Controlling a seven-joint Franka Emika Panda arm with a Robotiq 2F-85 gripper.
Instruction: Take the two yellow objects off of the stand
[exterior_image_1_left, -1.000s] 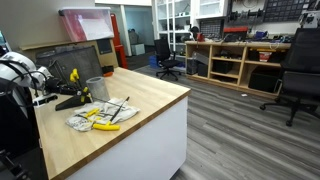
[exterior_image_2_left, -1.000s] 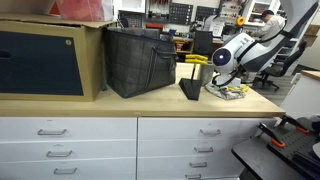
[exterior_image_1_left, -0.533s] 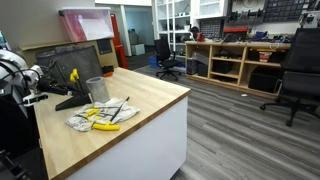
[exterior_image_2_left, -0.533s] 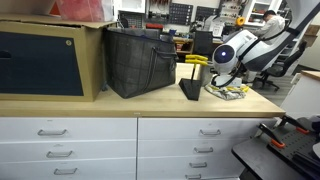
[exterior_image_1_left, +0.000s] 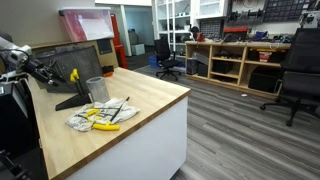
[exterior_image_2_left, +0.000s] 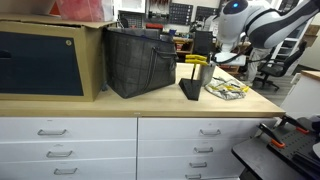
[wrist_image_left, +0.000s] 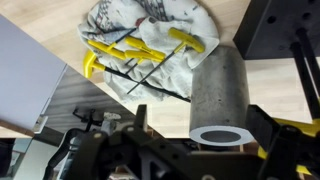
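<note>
The dark slanted stand (exterior_image_1_left: 68, 97) (exterior_image_2_left: 190, 88) rests on the wooden table, and a yellow object (exterior_image_1_left: 73, 75) (exterior_image_2_left: 195, 60) still hangs at its top. Other yellow-handled tools (wrist_image_left: 112, 50) lie on a crumpled white cloth (exterior_image_1_left: 100, 117) (wrist_image_left: 150, 40); I cannot tell which of them is the second yellow object. My gripper (wrist_image_left: 203, 135) (exterior_image_1_left: 45, 72) is raised beside the stand. It is open, its dark fingers (wrist_image_left: 140, 122) wide apart, with nothing between them. In the wrist view the stand's edge (wrist_image_left: 275, 30) shows at the top right.
The grey cup (exterior_image_1_left: 97, 90) stands between the stand and the cloth. A dark bag (exterior_image_2_left: 140, 62) and a cardboard box with a dark front (exterior_image_2_left: 45, 60) sit along the table. Office chairs (exterior_image_1_left: 167, 57) and a workbench (exterior_image_1_left: 240, 60) stand further off on the floor.
The gripper has opened from nearly shut to wide. The arm has lifted up and away from the stand and the cloth.
</note>
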